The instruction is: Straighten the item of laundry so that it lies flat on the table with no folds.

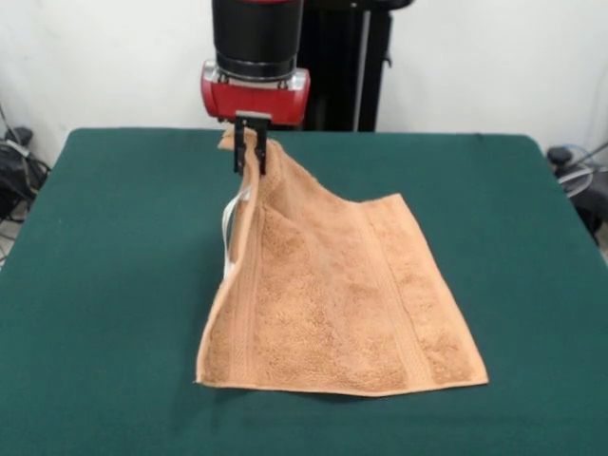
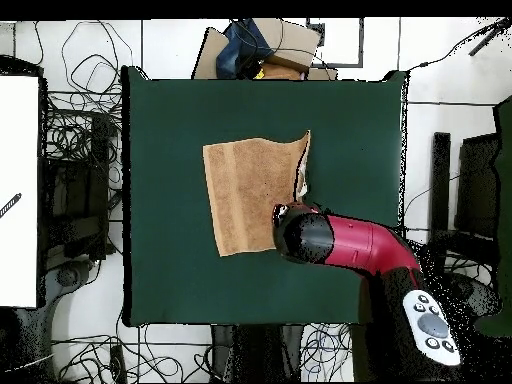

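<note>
Item: towel (image 1: 342, 304) — orange-tan terry, two woven bands, on the green bench (image 1: 114, 285).

Position: one corner is raised and pinched in the pincer (image 1: 250, 157), its fingers closed on the cloth. The rest slopes down and away from the pincer, with the edge farthest from it lying flat on the bench. A white tag hangs just below the pincer.

Handling, as judged: soft, light, limp — drapes and folds readily, clings slightly to the felt.

Hold: best taken at corners or hems, as here.
</note>
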`<action>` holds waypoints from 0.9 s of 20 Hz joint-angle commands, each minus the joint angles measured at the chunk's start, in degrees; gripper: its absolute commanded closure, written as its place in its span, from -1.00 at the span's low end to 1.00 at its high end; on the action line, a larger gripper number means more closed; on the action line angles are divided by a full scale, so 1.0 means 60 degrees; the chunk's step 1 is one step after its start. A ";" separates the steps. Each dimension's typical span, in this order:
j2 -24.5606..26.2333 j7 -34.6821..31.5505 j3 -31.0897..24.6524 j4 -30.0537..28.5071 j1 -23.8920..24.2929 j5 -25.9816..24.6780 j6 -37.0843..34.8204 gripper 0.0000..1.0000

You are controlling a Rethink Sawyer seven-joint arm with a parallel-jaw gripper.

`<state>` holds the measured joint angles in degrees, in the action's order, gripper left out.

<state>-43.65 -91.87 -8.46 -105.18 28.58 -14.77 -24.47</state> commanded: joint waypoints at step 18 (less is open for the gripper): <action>0.0559 -0.0794 -0.0809 -0.0501 0.0529 -0.0051 0.0811 1.00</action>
<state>-41.52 -91.87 -8.65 -105.80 31.39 -14.76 -23.05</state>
